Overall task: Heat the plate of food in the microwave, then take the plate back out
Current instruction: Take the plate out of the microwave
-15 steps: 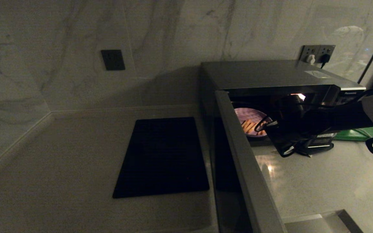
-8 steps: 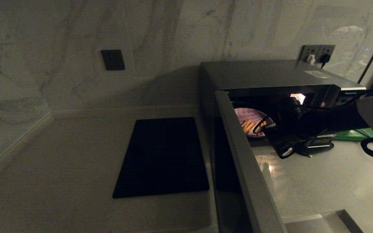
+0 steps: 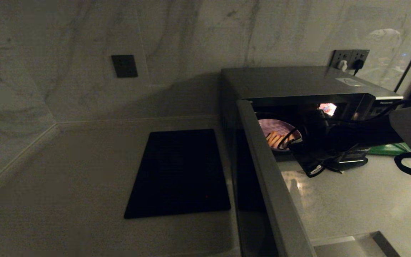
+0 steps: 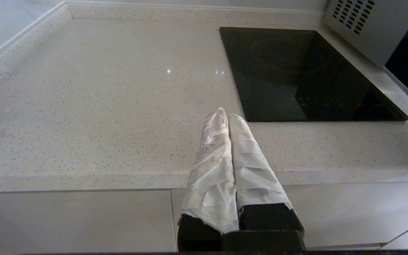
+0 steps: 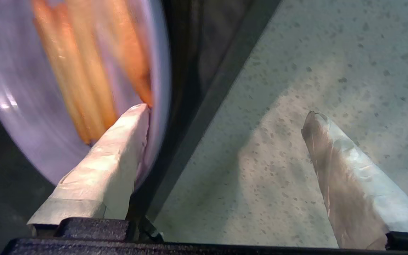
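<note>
The microwave [image 3: 291, 80] stands at the right of the counter with its door [image 3: 262, 171] swung wide open and its inside lit. The plate of food [image 3: 276, 131], pale lavender with orange-yellow sticks, sits inside near the opening. My right gripper [image 3: 294, 141] is at the opening and stands open. In the right wrist view, one taped finger [image 5: 115, 148] lies over the rim of the plate of food [image 5: 23, 106] and the other finger [image 5: 335, 156] hangs over the counter; the right gripper [image 5: 225, 113] holds nothing. My left gripper [image 4: 225, 115] is shut and parked at the counter's front edge.
A flat black slab [image 3: 180, 171] lies on the counter left of the open door, also seen as the slab [image 4: 303, 71] in the left wrist view. A green board [image 3: 387, 148] lies right of the microwave. A wall socket [image 3: 350, 57] with plugs is behind it.
My right arm has edged a little toward the microwave's opening, its fingers staying open. The plate, the door and the left arm have kept still.
</note>
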Controlling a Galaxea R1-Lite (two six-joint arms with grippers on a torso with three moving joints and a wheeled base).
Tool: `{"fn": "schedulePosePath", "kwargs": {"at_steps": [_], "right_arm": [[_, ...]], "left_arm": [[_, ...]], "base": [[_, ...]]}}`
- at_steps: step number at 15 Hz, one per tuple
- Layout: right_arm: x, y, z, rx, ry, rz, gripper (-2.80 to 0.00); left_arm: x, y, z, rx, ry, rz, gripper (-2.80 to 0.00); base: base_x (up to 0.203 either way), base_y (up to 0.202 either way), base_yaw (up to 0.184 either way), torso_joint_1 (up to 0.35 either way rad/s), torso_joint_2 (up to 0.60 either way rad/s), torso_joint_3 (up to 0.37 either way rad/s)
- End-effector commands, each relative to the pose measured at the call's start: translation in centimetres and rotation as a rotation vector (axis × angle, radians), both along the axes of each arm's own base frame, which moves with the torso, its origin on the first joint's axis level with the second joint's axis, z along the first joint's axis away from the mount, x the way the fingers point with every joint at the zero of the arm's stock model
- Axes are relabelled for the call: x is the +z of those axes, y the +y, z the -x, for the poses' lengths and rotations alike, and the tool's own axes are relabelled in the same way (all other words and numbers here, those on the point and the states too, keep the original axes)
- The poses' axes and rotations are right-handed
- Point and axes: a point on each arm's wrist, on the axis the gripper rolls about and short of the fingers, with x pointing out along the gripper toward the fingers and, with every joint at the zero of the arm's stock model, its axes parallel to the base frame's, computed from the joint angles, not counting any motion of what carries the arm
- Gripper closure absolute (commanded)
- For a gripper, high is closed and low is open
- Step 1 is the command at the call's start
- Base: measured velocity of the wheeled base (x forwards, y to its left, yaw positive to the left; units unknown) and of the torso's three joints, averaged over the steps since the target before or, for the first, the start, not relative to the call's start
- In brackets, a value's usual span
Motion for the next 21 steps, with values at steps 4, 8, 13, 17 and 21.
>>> {"fn": "schedulePosePath", "kwargs": {"at_steps": [4,8,13,17,21], "right_arm": [[0.54,-0.07,0.33,-0.028,-0.01,0.021,-2.8],[0.17,-0.19,0.6,-0.034,0.006,0.029,-2.8],[0.26,-0.2,0.66,-0.035,0.005,0.03,0.0],[0.39,-0.19,0.58,-0.03,-0.002,0.033,0.0],[0.77,-0.18,0.56,-0.029,-0.013,0.032,0.0]], "left_arm": [[0.0,0.0,0.0,0.001,-0.001,0.001,0.0],[0.0,0.0,0.0,0.001,-0.001,0.001,0.0],[0.0,0.0,0.0,0.001,-0.001,0.001,0.0],[0.0,0.0,0.0,0.001,-0.001,0.001,0.0],[0.0,0.0,0.0,0.001,-0.001,0.001,0.0]], "base": [[0.0,0.0,0.0,0.0,0.0,0.0],[0.0,0.0,0.0,0.0,0.0,0.0],[0.0,0.0,0.0,0.0,0.0,0.0],[0.0,0.0,0.0,0.0,0.0,0.0],[0.0,0.0,0.0,0.0,0.0,0.0]]}}
